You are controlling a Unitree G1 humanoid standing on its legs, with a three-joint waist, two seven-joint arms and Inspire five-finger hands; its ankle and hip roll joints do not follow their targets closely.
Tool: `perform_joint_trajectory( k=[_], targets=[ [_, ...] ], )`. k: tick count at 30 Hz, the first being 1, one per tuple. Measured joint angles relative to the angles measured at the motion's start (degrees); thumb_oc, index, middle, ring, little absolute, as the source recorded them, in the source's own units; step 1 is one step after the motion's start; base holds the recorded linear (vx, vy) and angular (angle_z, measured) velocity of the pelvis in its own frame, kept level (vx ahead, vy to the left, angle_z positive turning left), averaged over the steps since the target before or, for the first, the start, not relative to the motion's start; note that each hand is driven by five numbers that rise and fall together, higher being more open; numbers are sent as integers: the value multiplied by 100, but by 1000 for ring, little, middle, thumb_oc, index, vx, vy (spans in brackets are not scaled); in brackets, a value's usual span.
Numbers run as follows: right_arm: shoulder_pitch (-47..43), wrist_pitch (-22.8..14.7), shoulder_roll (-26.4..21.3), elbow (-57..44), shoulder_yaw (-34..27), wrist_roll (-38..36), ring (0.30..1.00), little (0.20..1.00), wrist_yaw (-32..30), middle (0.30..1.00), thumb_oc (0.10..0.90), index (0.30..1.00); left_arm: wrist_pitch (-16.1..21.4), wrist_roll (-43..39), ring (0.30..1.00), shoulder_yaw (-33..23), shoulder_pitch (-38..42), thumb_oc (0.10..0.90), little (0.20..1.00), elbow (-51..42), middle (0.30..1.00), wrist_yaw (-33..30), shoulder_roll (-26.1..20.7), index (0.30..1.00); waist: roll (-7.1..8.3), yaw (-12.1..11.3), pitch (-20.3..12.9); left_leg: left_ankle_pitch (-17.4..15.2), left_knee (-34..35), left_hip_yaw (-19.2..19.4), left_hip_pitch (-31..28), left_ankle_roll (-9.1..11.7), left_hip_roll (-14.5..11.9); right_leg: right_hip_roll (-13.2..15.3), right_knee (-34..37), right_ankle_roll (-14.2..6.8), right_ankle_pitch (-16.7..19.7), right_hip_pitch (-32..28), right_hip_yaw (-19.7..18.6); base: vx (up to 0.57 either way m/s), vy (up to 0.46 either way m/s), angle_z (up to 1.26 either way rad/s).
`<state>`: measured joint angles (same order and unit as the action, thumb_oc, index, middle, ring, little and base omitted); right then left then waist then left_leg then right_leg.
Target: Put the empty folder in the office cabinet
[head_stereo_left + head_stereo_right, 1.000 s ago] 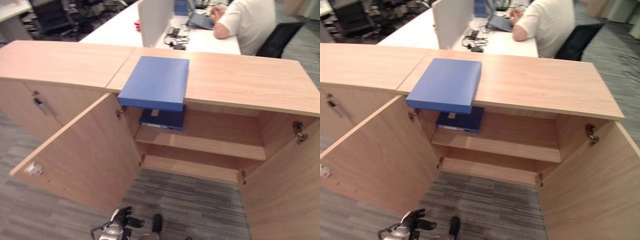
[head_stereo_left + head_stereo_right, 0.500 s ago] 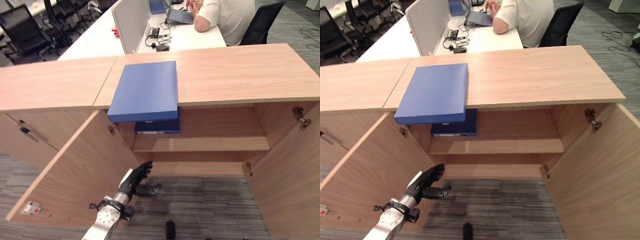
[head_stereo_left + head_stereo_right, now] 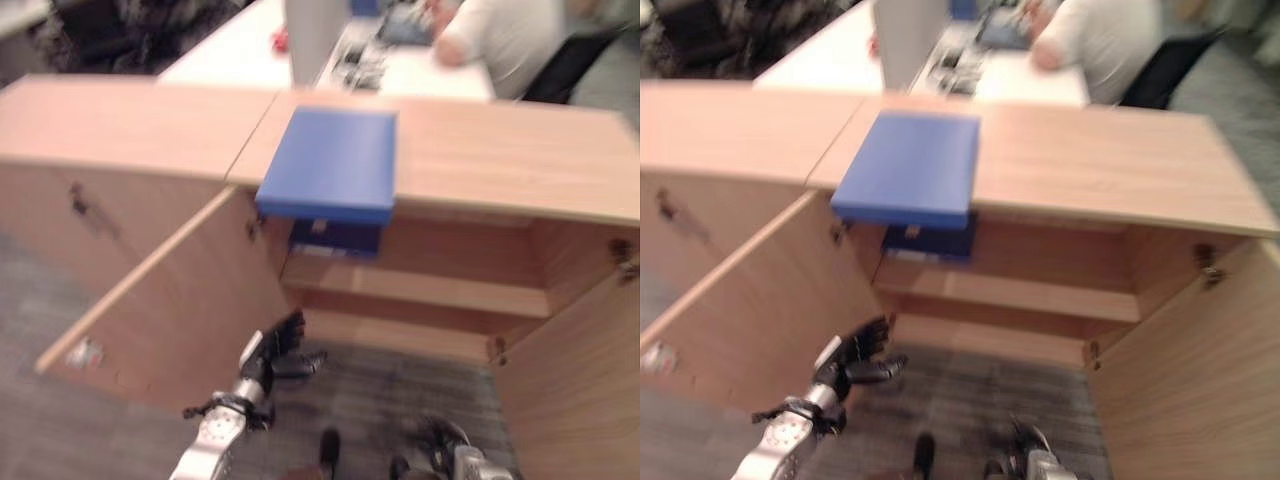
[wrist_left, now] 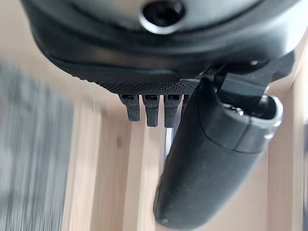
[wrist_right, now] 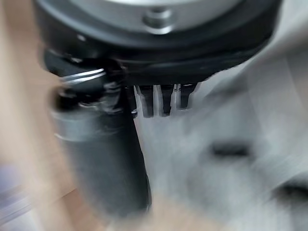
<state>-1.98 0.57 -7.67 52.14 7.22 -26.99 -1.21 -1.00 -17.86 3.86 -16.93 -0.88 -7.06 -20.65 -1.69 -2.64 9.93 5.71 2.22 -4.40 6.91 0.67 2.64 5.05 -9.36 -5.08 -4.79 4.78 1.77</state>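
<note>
Blue folder [image 3: 332, 162] lies flat on the wooden cabinet [image 3: 520, 160] top, in the left eye view. Its near edge sticks out past the front lip, above the open compartment. Both cabinet doors stand open; the left door [image 3: 180, 300] swings out toward the camera. Inside, a darker blue binder [image 3: 335, 238] rests on the upper shelf [image 3: 420, 290], directly beneath the folder's overhang. The left hand [image 3: 278, 350] hangs low in front of the left door, above grey carpet [image 3: 400, 390], well apart from the folder, fingers relaxed and spread, holding nothing. The right hand [image 3: 450, 455] shows at the bottom edge, too blurred to tell its fingers. Behind the cabinet, a person [image 3: 510, 40] in a white shirt sits at a white desk [image 3: 240, 50].

From the right eye view, the same scene: folder [image 3: 908, 165] on top, binder [image 3: 928, 240] under it on the shelf, left hand [image 3: 852, 362] open near the left door [image 3: 760, 300], touching nothing.

Left wrist view: the left hand [image 4: 159, 72] seen close, its fingers [image 4: 151, 110] straight in a row, the thumb [image 4: 211, 159] beside them, nothing between. Wood panels lie beyond.

Right wrist view: the right hand [image 5: 154, 62] with straight fingers [image 5: 163, 98] and the thumb [image 5: 106, 159] alongside, empty, over grey floor.
</note>
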Motion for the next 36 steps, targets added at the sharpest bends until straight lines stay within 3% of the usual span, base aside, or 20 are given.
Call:
perform_joint_trajectory(
  k=[2, 3, 5, 8, 11, 14, 17, 22, 30, 36],
  targets=[
    [144, 5, -97, 250, -34, 1, 900, 900, -14, 900, 800, 900, 27, 279, 900, -347, -60, 800, 900, -28, 900, -265, 12, 900, 14, -35, -4, -5, 49, -52, -26, 0, -40, -18, 224, 3, 10, -177, 29, 92, -149, 34],
    [249, 66, -167, 519, -112, 2, 900, 900, -73, 900, 800, 900, 102, 493, 900, -608, -78, 800, 900, -135, 900, -510, -52, 900, 57, -109, -14, -80, 156, -91, -26, 102, -69, -46, 392, 3, 40, -234, 89, 87, -137, 45],
    [570, 104, -220, 872, -162, 0, 900, 900, -212, 900, 800, 900, 114, 806, 900, -1029, -128, 800, 900, -407, 900, -819, -91, 900, 292, -149, 23, -86, 104, -83, -4, 104, -52, -16, 804, 83, 273, -453, 209, 71, -114, 26],
    [864, 85, -362, 1107, -295, -25, 900, 900, -320, 900, 800, 900, 124, 1312, 900, -1228, -170, 800, 900, -611, 900, -1219, -127, 900, 363, -211, -1, 103, 161, -97, -236, 68, -70, -62, 1184, -24, 428, -860, 196, 48, -80, -11],
    [1072, 1, -378, 1370, -186, -23, 900, 900, -367, 900, 800, 900, 166, 2003, 900, -1260, -149, 800, 900, -882, 900, -1547, -142, 900, 548, -178, -108, 175, 238, -88, -409, -1, -43, -35, 1480, -58, 522, -1134, 196, 60, -97, -4],
    [988, -28, -350, 1518, -120, -21, 900, 900, -428, 900, 800, 900, 224, 2585, 900, -1251, -48, 800, 900, -1215, 900, -1816, -190, 900, 511, -163, -128, 205, 263, -98, -519, 11, -50, -55, 1480, -28, 486, -1244, 199, 20, -58, 3],
    [784, -34, -403, 1583, -102, -19, 900, 900, -434, 900, 800, 900, 300, 3215, 900, -1131, 327, 800, 900, -1363, 900, -1896, -852, 900, 383, -95, -188, 201, 262, -126, -620, -3, -86, -98, 1479, 12, 480, -1349, 219, 20, -18, 3],
    [582, -67, -400, 1631, -49, -2, 900, 900, -411, 900, 800, 900, 583, 3972, 900, -810, 964, 800, 900, -1671, 900, -1846, -1237, 900, 167, -24, -443, 183, 266, -102, -667, -10, -113, -126, 1480, 19, 463, -1389, 199, 6, -7, -3],
    [436, -41, -411, 2098, 105, 113, 900, 900, -322, 900, 800, 900, 1041, 4761, 900, 155, 1807, 800, 900, -2334, 900, -1509, -1884, 900, 143, 224, -748, 156, 267, -67, -721, -5, -162, -163, 1480, 9, 408, -1417, 155, 10, -5, -2],
    [439, -34, -439, 2252, 103, 176, 900, 900, -310, 900, 800, 900, 1304, 4749, 900, 534, 2122, 800, 900, -2507, 900, -1252, -1941, 900, 99, 288, -784, 152, 267, 40, -768, 5, -179, -165, 1480, 26, 432, -1417, 40, 8, -6, -10]
  ],
)
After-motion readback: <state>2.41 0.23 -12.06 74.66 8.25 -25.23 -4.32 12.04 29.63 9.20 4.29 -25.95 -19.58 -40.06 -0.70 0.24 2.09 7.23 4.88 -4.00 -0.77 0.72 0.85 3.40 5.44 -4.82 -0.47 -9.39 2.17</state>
